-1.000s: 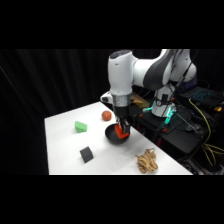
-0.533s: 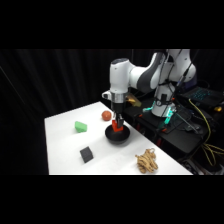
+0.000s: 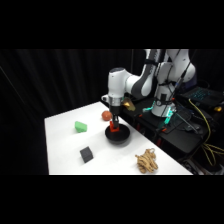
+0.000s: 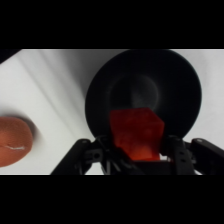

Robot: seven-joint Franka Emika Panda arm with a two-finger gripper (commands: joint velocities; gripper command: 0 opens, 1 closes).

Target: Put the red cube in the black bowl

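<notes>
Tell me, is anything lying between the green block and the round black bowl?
No. In the side view the white table is bare between the green block and the matte black bowl; the reddish-brown ball sits farther back.

Dim black surroundings, white table (image 3: 65, 135) brightly lit from above, soft blur throughout, red cube (image 4: 136, 132) blurred up close

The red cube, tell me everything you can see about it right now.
The small, bright red-orange cube has plain matte faces, with no markings visible. It is held between the gripper's black fingers, directly above the round, shallow, matte black bowl, slightly tilted in the wrist view. In the side view it sits just over the bowl's middle. It does not touch the bowl's floor. Nothing else touches it.
</notes>
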